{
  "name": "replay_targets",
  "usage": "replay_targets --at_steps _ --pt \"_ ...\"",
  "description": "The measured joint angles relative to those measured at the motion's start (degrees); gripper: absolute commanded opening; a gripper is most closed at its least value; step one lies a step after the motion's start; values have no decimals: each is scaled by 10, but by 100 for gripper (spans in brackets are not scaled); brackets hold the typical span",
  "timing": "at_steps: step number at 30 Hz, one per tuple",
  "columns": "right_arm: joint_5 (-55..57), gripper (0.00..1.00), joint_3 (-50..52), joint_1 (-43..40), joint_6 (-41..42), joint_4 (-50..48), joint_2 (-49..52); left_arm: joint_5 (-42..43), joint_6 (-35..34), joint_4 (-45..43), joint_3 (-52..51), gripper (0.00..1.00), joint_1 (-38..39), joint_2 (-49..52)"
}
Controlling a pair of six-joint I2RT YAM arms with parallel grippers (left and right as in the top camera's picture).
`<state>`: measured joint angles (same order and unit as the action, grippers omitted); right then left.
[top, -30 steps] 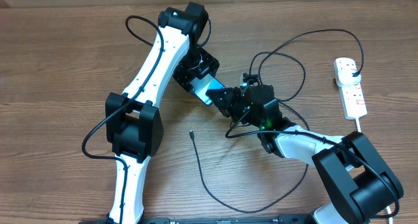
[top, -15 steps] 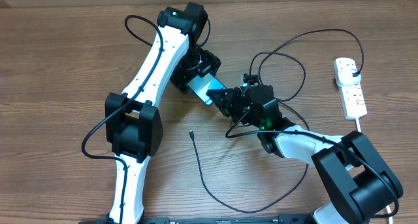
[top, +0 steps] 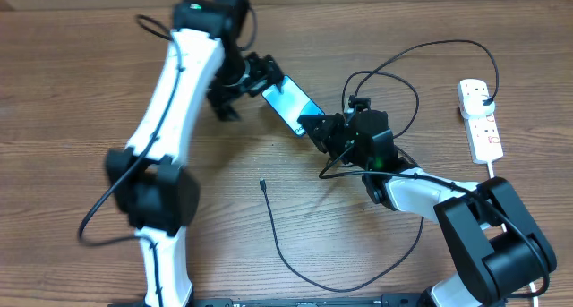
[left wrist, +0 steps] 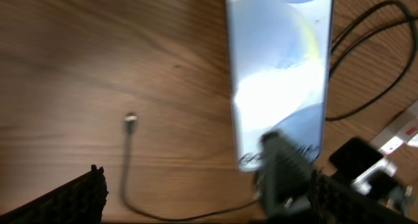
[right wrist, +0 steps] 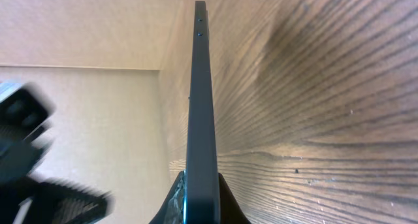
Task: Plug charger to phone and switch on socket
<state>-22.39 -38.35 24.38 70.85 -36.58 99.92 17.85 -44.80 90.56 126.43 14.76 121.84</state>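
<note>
The phone (top: 288, 99), its light-blue screen up, sticks out to the upper left of my right gripper (top: 319, 128), which is shut on its near end. In the right wrist view the phone (right wrist: 199, 100) shows edge-on, pinched between both fingers (right wrist: 175, 201). My left gripper (top: 243, 85) stands open just left of the phone's far end, apart from it. From the left wrist the phone (left wrist: 277, 67) fills the upper right. The charger's connector tip (top: 261, 183) (left wrist: 130, 119) lies loose on the wood below the phone. The white socket (top: 482, 119) lies at the far right with a black plug (top: 486, 98) in it.
The black charger cable (top: 304, 273) loops across the lower middle of the wooden table (top: 72, 92) and arcs back above the right arm to the socket. A thick white cord (top: 491, 171) leaves the socket toward the front edge.
My left gripper opened, let go of the phone and swung up and to the left. The phone, still in my right gripper, shifted slightly up and right.
</note>
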Motion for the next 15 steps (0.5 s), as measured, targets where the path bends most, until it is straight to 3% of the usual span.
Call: replay_targets --at_steps 7,10,15 --pt "-21 4 0 -11 -2 -19 0 -110 36 30 -31 100 -12 -145" --pt "-30 4 0 -11 -2 -18 -4 -133 46 -6 -107 100 -12 -202" --pt "-40 4 0 -11 -11 -15 -25 -125 61 -143 -321 100 -12 -271"
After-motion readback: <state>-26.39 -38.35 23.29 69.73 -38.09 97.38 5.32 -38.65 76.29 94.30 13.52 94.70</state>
